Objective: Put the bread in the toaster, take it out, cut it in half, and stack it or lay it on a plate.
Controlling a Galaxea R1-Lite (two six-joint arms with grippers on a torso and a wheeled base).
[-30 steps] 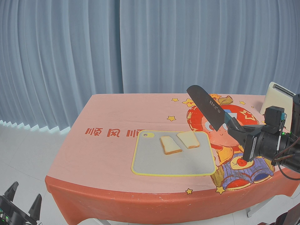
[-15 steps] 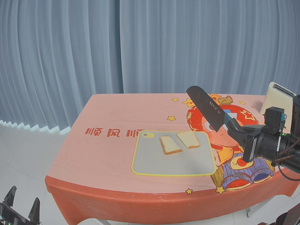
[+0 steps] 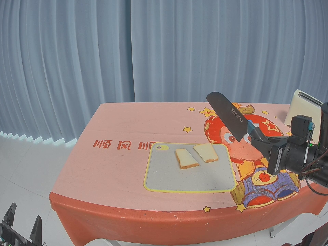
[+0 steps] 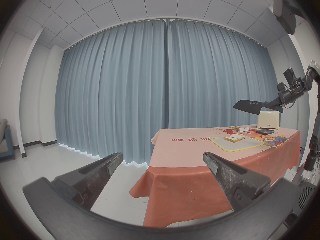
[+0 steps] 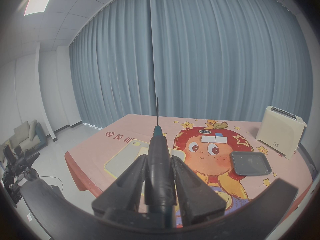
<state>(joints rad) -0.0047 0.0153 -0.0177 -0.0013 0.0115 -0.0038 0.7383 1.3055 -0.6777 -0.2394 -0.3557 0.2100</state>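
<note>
Down low at the near left, off the table's corner, the left gripper [image 3: 23, 219] hangs with its fingers spread wide and nothing between them. On the orange tablecloth [image 3: 112, 175], the grey cutting board [image 3: 171, 178] carries two bread halves, the left half [image 3: 186, 158] and the right half [image 3: 206, 152]. They lie flat, side by side with a gap, and each long axis slants from near-right to far-left. To the right, the right gripper [image 3: 257, 136] is clamped on the teal handle of a black knife [image 3: 227, 115]. It is held well above the table, blade on edge, tip aimed away and leftward. Farther right sit a dark tray [image 5: 250, 163] and the white toaster [image 3: 302, 108].
</note>
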